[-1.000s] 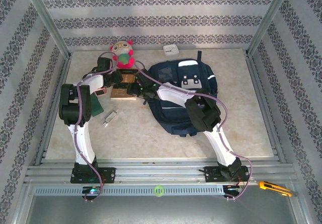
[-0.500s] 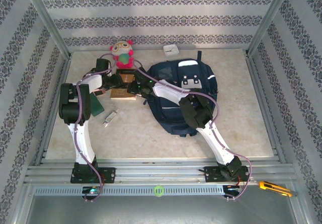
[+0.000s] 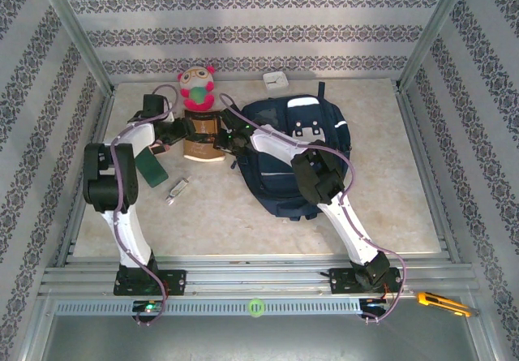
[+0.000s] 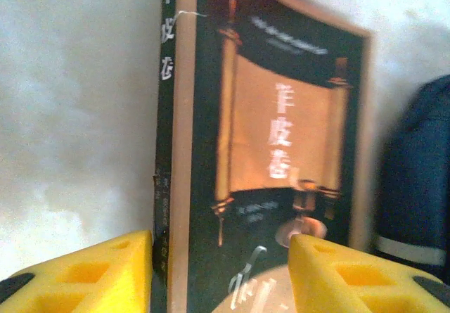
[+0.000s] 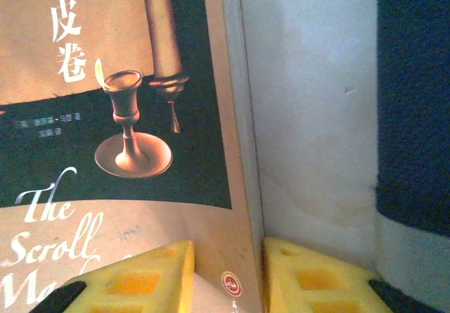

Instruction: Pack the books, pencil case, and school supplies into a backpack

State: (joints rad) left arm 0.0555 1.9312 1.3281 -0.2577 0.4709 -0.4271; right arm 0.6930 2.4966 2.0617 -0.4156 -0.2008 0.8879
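Since a second ago my left arm's elbow has swung toward the left of the overhead frame, and the book (image 3: 200,138) has shifted nearer the pink toy (image 3: 197,87), just left of the backpack (image 3: 276,191). My right claw (image 5: 228,257) pinches its page edge. My left claw (image 4: 219,257) stands spread about the spine corner. The book looks thin, light and floppy, so I judge it is best held near the spine.

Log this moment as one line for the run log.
left gripper: open above book | right gripper: astride book's edge, grip unclear | book: outside backpack, beside it
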